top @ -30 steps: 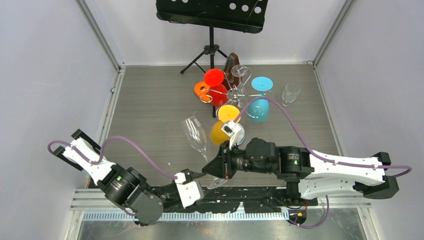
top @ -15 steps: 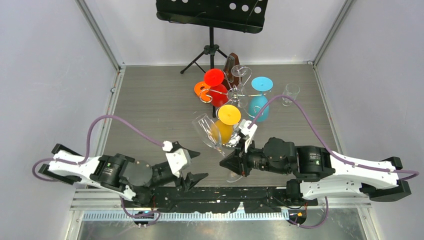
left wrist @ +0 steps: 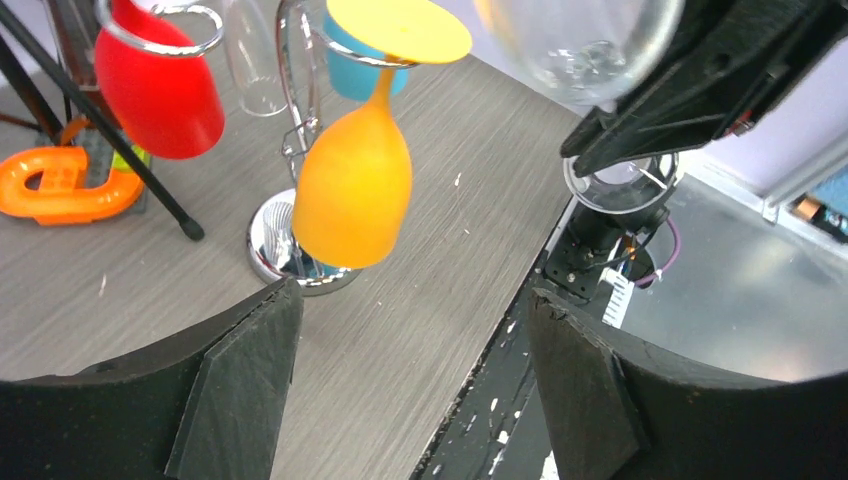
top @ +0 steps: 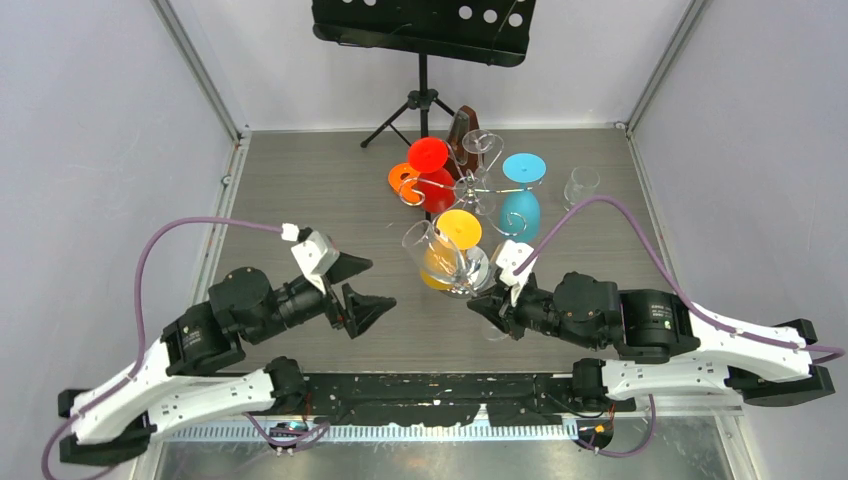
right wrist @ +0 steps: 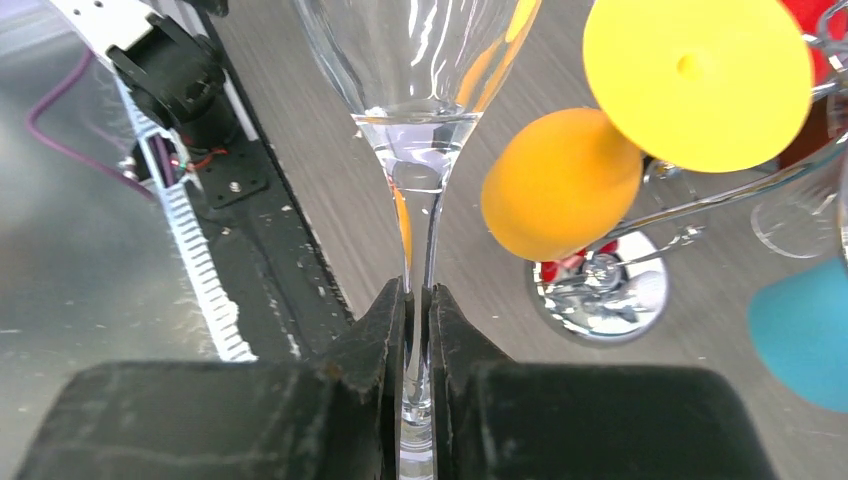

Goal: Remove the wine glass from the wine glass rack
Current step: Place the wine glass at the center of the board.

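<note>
My right gripper (top: 487, 303) is shut on the stem (right wrist: 418, 200) of a clear wine glass (top: 420, 243). The glass hangs tilted above the table, bowl leaning toward the yellow glass (top: 459, 229), its foot (left wrist: 620, 185) behind the fingers. It is off the chrome wine glass rack (top: 470, 186), whose round mirror base (right wrist: 600, 290) stands just beyond. Yellow, red (top: 428, 155), blue (top: 523, 168) and another clear glass (top: 483, 145) hang upside down on the rack's arms. My left gripper (top: 368, 285) is open and empty, left of the held glass and apart from it.
A black tripod music stand (top: 425, 25) rises behind the rack, one leg (left wrist: 150, 180) slanting past the red glass. An orange curved piece (top: 402, 178) lies by it. A small clear tumbler (top: 580, 185) stands at the right. The table's near edge (left wrist: 520, 320) runs under my left gripper.
My left gripper moved away from the glass's foot, forward over the table, and opened wider. The right gripper carried the clear glass right and toward the rack.
</note>
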